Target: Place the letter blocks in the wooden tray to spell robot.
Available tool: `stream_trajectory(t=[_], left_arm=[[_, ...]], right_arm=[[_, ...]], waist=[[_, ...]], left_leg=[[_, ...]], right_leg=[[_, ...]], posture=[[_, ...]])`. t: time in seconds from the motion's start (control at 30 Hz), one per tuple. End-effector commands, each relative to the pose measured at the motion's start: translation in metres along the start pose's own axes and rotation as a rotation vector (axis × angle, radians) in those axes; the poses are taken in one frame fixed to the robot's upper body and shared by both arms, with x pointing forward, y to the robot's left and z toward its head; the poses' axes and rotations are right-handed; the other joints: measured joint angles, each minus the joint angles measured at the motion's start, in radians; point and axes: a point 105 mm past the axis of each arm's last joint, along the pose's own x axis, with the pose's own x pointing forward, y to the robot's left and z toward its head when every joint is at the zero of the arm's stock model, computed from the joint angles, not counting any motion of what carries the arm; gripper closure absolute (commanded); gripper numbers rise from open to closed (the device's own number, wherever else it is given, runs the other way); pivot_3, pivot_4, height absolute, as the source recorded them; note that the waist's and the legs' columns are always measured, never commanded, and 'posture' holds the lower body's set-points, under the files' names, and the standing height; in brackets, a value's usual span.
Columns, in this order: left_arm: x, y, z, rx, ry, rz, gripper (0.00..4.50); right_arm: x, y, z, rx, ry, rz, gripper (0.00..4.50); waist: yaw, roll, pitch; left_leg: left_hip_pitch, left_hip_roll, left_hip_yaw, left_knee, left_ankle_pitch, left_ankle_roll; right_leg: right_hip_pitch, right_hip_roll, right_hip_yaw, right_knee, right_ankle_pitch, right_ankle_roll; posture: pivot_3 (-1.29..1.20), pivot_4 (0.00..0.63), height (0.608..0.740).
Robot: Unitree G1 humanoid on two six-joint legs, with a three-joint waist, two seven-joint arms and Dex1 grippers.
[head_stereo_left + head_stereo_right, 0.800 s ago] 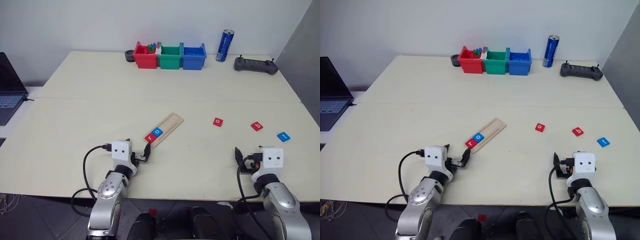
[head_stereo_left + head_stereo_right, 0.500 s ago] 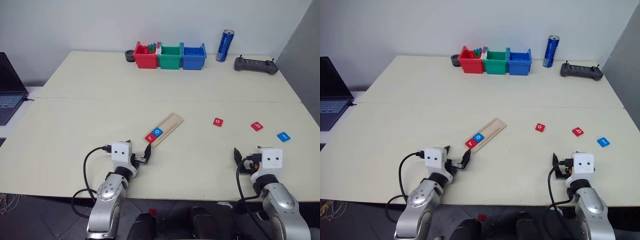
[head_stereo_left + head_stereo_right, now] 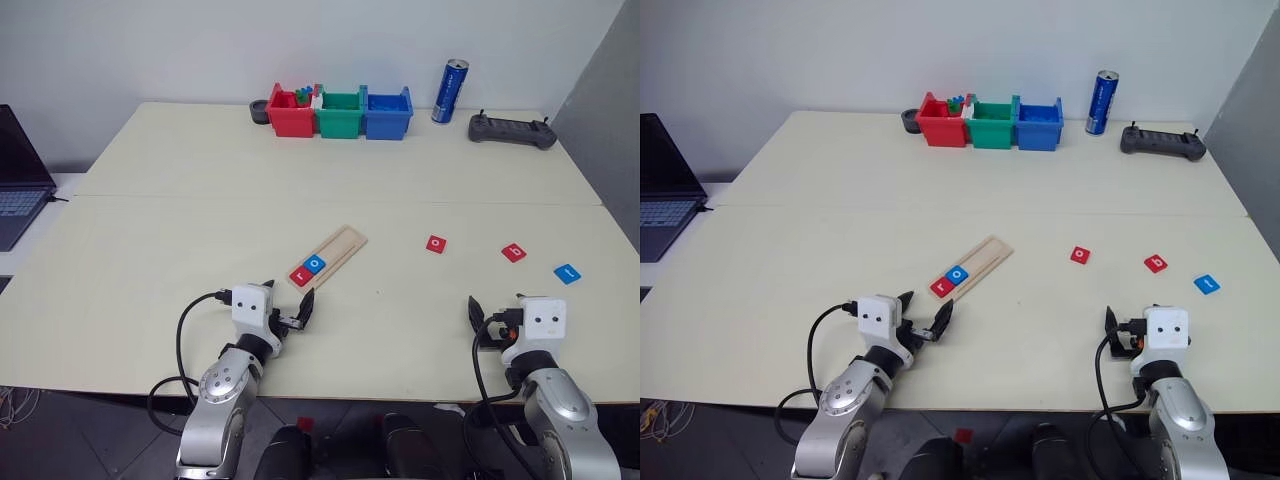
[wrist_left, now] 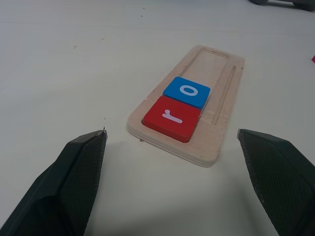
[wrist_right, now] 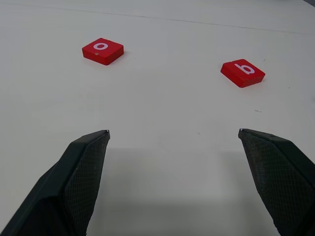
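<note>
Next needed: red square "b" tile (image 3: 513, 252), lying on the pale table (image 3: 150, 240) ahead & slightly right of right gripper (image 5: 174, 142), jaws wide apart, empty. Long pale wooden tray (image 3: 329, 258) holds r+o at near end, long axis running diagonally away to the right; left gripper (image 4: 172, 140) sits just before it, fingers spread, empty. Right arm is nearer to b.

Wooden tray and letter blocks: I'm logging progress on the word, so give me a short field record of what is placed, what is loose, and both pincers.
wooden tray: angled on the table
in tray: red r, blue o, touching, at near end
loose on table: red o, red b, blue block
left pincer: open, empty, near the tray's near end
right pincer: open, empty, short of the loose blocks
</note>
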Motion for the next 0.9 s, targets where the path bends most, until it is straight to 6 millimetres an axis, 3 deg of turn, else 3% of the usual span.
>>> stream_trajectory(t=[0.03,0.27,0.4,0.5,0.6,0.9], left_arm=[[0.001,-0.003,0.016,0.023,-0.058,-0.007,0.00],[0.003,-0.001,0.031,0.062,-0.059,-0.050,0.00],[0.006,0.002,0.034,0.119,-0.046,-0.110,0.00],[0.014,0.010,0.038,0.136,-0.036,-0.143,0.00],[0.019,0.011,0.040,0.158,-0.021,-0.208,0.00],[0.035,0.014,0.037,0.147,0.047,-0.342,0.00]], right_arm=[[-0.002,-0.002,0.016,-0.014,-0.063,-0.014,0.04],[0.002,-0.003,0.030,-0.032,-0.088,0.040,0.04],[0.002,0.013,0.037,-0.044,-0.081,0.237,0.04],[-0.009,0.044,0.046,-0.048,-0.059,0.551,0.04],[-0.017,0.058,0.052,-0.064,-0.034,0.736,0.04],[-0.004,0.068,0.070,-0.113,-0.041,0.901,0.04]], waist=[[0.000,0.000,0.000],[0.000,0.000,0.000],[-0.001,0.000,0.000],[0.000,0.000,0.000],[-0.001,0.000,0.000],[0.000,-0.001,0.001]], left_leg=[[0.000,0.000,0.000,0.000,0.000,0.000],[0.000,0.000,0.000,0.000,0.000,0.000],[0.000,0.000,0.000,0.000,0.000,0.000],[0.000,0.000,0.000,0.000,0.000,0.000],[0.000,0.000,0.000,0.000,0.000,0.000],[0.000,0.000,-0.001,0.000,0.000,0.000]], right_leg=[[0.000,0.000,0.000,0.000,0.000,0.000],[0.000,0.000,0.000,0.000,0.000,0.000],[0.000,0.001,0.000,0.000,0.000,0.000],[0.000,0.001,0.000,0.000,0.000,0.000],[0.001,0.001,0.000,0.000,0.000,0.000],[0.001,0.001,-0.001,0.000,0.000,0.000]], posture=[[0.00,0.150,0.740],[0.00,0.150,0.740],[0.00,0.150,0.740],[0.00,0.150,0.740],[0.00,0.150,0.740],[0.00,0.150,0.740]])
